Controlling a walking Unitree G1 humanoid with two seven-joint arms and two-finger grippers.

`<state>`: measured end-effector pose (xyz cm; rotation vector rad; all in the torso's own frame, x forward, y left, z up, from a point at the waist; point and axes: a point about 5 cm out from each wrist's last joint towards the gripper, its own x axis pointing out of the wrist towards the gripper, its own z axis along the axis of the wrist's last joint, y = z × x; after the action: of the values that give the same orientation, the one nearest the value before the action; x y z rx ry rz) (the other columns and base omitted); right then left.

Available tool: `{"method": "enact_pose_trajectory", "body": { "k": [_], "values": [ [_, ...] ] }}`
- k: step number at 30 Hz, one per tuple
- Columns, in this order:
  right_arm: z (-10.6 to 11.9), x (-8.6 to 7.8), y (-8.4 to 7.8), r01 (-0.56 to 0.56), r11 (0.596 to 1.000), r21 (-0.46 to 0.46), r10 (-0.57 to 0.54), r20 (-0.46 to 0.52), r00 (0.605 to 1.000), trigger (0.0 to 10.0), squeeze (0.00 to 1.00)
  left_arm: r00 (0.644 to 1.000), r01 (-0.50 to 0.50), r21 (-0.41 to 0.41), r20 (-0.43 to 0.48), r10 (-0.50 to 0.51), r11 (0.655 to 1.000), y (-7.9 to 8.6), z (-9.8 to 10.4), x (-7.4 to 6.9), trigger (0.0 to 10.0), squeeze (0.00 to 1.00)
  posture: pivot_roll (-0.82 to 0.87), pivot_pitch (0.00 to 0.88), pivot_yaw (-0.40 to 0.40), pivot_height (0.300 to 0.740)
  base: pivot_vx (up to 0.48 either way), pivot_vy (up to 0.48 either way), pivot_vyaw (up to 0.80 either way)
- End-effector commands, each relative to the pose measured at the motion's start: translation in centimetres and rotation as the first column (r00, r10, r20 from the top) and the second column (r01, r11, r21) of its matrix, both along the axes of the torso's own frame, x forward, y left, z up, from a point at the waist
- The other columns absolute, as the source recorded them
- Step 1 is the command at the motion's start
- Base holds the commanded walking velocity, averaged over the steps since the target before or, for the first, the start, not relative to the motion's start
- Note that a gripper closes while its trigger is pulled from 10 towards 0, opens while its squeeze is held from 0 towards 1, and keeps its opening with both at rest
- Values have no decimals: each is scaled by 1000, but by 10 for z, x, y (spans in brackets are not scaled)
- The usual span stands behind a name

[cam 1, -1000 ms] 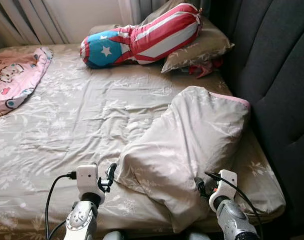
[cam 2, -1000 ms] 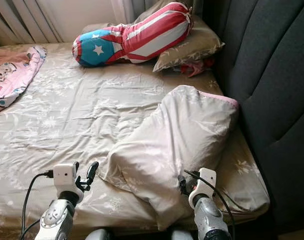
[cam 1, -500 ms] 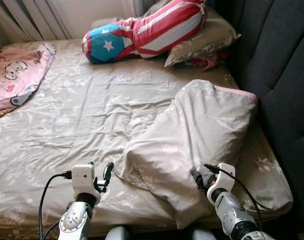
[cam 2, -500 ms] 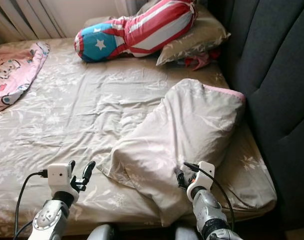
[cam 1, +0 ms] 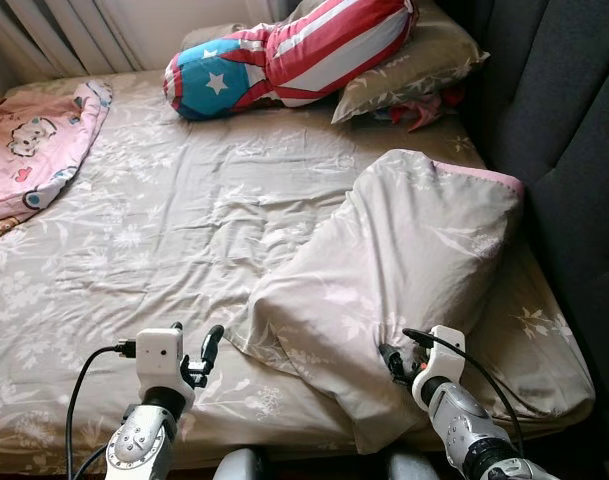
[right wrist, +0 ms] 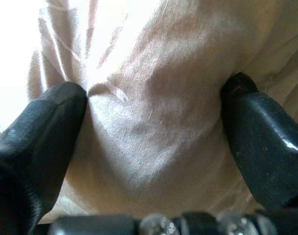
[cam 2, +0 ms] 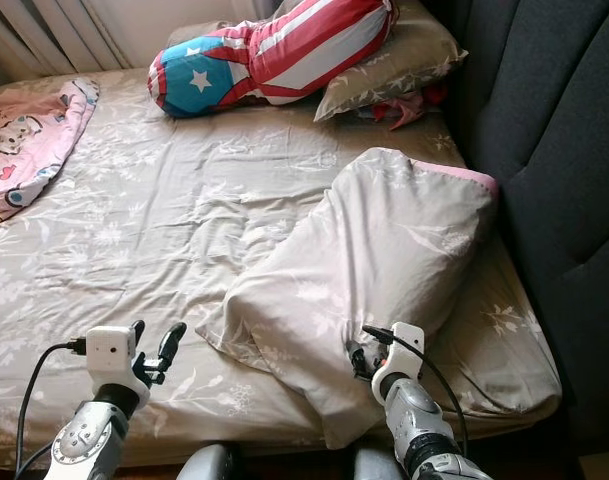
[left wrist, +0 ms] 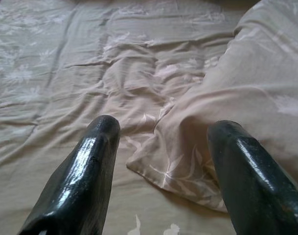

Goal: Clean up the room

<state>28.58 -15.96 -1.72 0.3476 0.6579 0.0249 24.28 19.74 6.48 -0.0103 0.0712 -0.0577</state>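
Camera dipped; my right gripper (right wrist: pixel 153 127), spread, presses pillow (cam 1: pixel 404 270) lower right; left gripper (left wrist: pixel 161 161) wide, empty. Risk: slack cover slips.

Three pillows (cam 1: pixel 404 260), one pink blanket (cam 1: pixel 29 150), two claws (cam 1: pixel 199 350).

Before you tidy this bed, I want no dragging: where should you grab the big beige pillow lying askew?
Likely two-handed at the pillow's near end, coming from the bed's side. The right gripper is already pressed into its near edge, fingers open around fabric; the left gripper, open, faces the flat corner flap, which is thin enough to pinch.
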Motion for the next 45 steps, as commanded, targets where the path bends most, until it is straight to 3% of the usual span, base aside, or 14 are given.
{"method": "enact_pose_trajectory", "body": {
  "k": [1,3,4,5,6,7,31,45],
  "values": [
    [-22,-25,19,-62,997,40,66,-128,990,10000,0,1000,5,10,-24,-4,1000,3,-2,-4,10000,0,-55,210,125,662,0,0,0],
    [-23,-25,20,-59,997,40,64,-129,990,10000,0,1000,6,15,-29,-6,1000,5,-2,-6,10000,0,-51,215,130,662,0,0,0],
    [-23,-26,19,-57,998,35,61,-128,990,4745,0,999,5,18,-31,-5,1000,6,-1,-7,10000,0,-48,219,133,662,0,0,0],
    [-23,-26,19,-54,998,33,58,-129,990,667,0,999,6,18,-34,-5,1000,6,-1,-7,10000,0,-48,221,134,662,0,0,0],
    [-23,-26,19,-52,998,31,55,-130,990,667,0,999,6,19,-36,-5,1000,6,-1,-7,10000,0,-48,221,134,662,0,0,0],
    [-23,-26,19,-52,998,31,55,-130,990,0,0,999,6,19,-38,-6,1000,6,-1,-8,10000,0,-47,221,135,662,0,0,0],
    [-29,-34,19,-64,998,-5,63,-134,989,0,0,998,9,9,-63,-8,1000,-1,-4,-9,10000,0,-60,222,120,662,0,0,0],
    [-27,-31,6,-11,999,-52,5,-118,993,0,0,998,5,-7,-61,-5,1000,-8,-6,-1,10000,0,-89,194,102,662,0,0,0]
  ]
}}
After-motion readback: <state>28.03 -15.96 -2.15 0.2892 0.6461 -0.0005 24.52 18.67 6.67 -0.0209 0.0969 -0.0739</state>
